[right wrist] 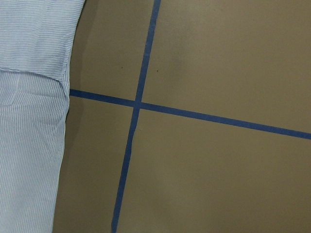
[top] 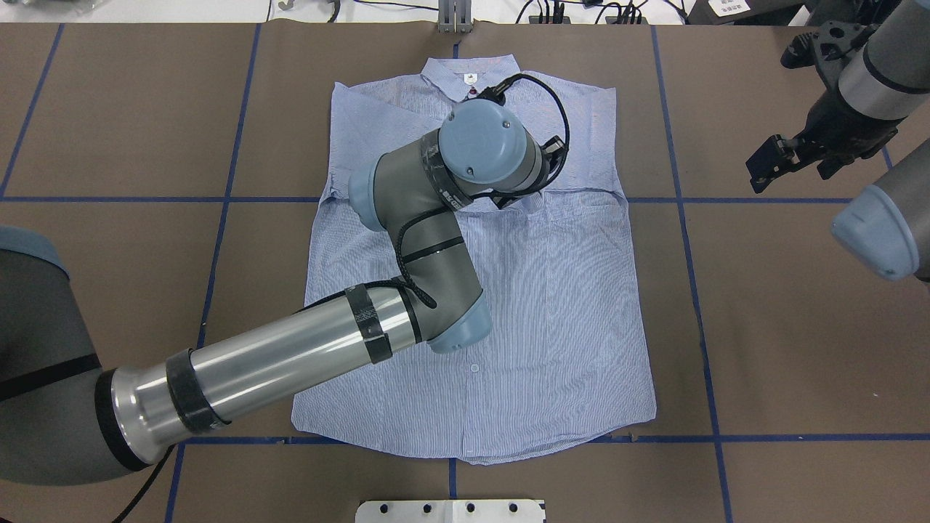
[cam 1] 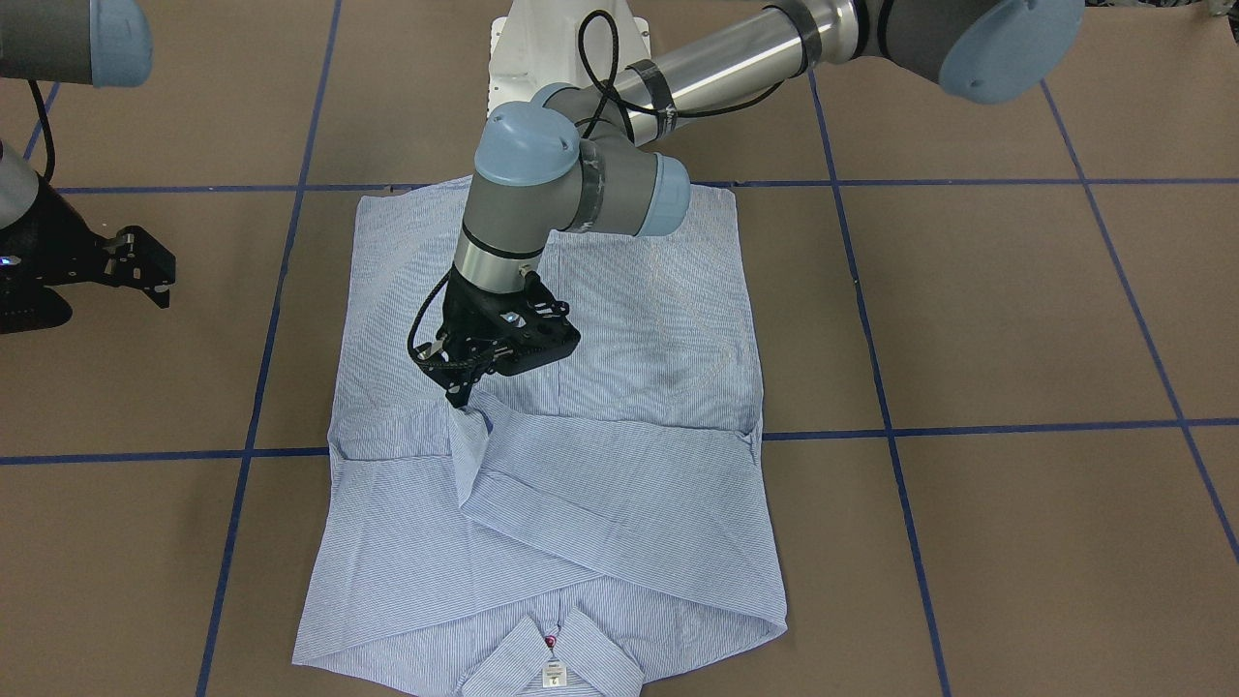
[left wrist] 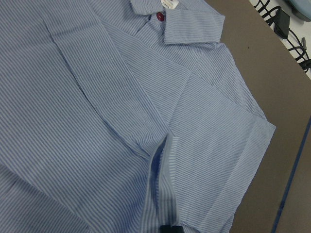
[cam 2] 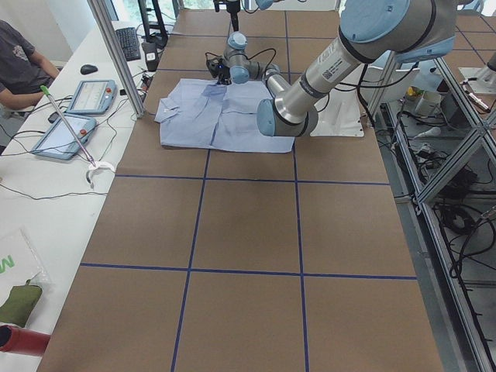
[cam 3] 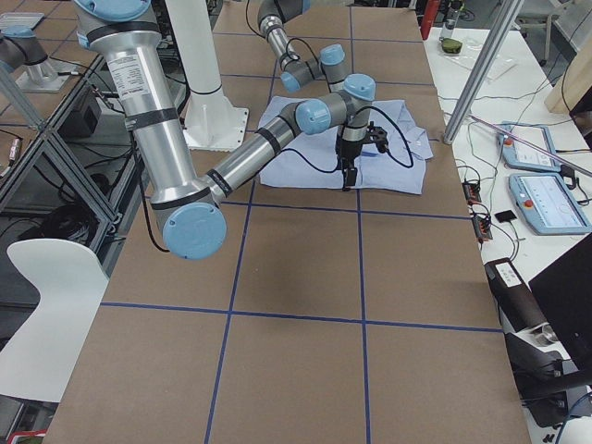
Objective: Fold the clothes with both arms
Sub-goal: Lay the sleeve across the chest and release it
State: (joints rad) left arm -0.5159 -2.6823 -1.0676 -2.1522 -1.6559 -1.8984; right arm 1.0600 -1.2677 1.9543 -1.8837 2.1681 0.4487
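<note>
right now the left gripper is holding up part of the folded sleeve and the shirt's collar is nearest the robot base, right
Only the collar is wrong: the left gripper is holding up part of the folded sleeve, but the shirt's collar is farthest from the robot base, as the overhead exterior view shows.

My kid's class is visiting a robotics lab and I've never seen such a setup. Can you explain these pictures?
These are two robot arms at a brown table marked with blue tape, each ending in a black two-finger gripper. Four fixed cameras look on: one facing the robot, one over its shoulders, one at each table end. Two more ride on the wrists. A light-blue striped shirt lies flat, collar away from the robot, sleeves folded across it. The left gripper is above the shirt, apparently pinching a raised fold of sleeve. The right gripper hangs open beside the shirt over bare table, holding nothing.
</note>
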